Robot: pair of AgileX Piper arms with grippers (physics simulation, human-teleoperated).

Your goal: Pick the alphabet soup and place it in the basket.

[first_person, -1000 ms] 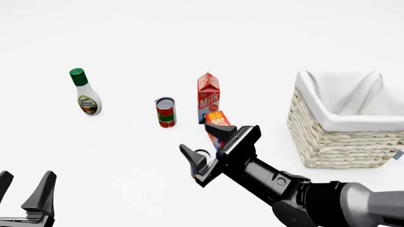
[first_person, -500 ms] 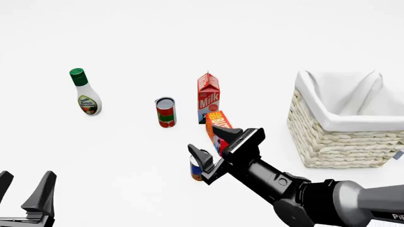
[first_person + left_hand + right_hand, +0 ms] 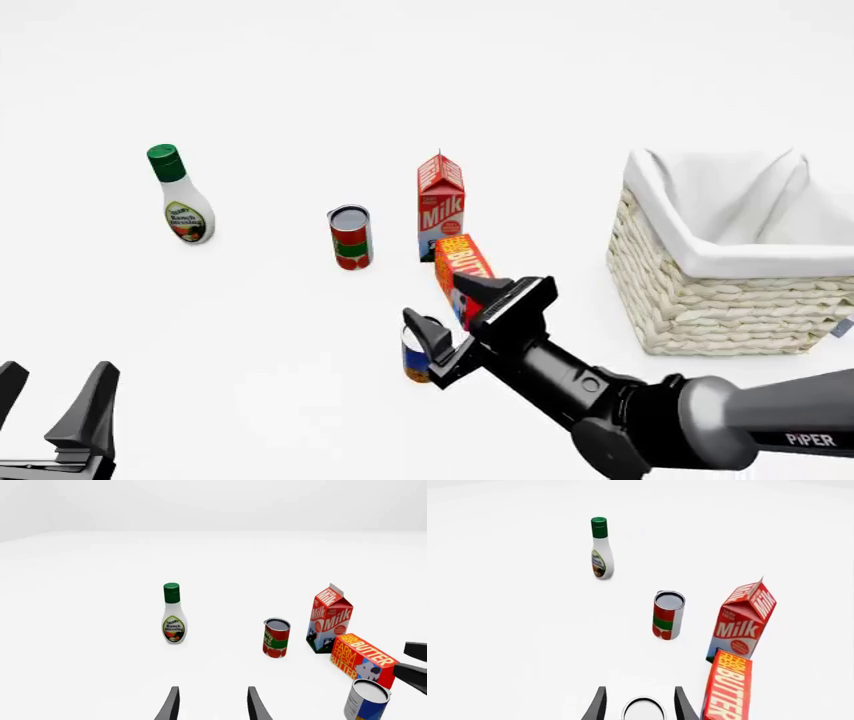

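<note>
The alphabet soup (image 3: 416,362) is a small can with a blue and orange label and a silvery top, standing upright near the table's middle front. My right gripper (image 3: 458,316) is open and straddles the can's top, one finger on each side. The right wrist view shows the can's top (image 3: 644,711) between the fingers (image 3: 598,706) with small gaps. The can (image 3: 365,701) also shows in the left wrist view. The basket (image 3: 714,295), woven wicker with a white lining, stands at the right. My left gripper (image 3: 54,390) hangs open and empty at the front left, far from the can.
A butter box (image 3: 461,270) lies tilted right beside the can and the right finger. Behind it stand a milk carton (image 3: 441,205) and a red-and-green can (image 3: 350,238). A ranch dressing bottle (image 3: 178,196) stands at the far left.
My right gripper has moved forward and down, so its open fingers now sit on either side of the alphabet soup. The left gripper has stayed still.
</note>
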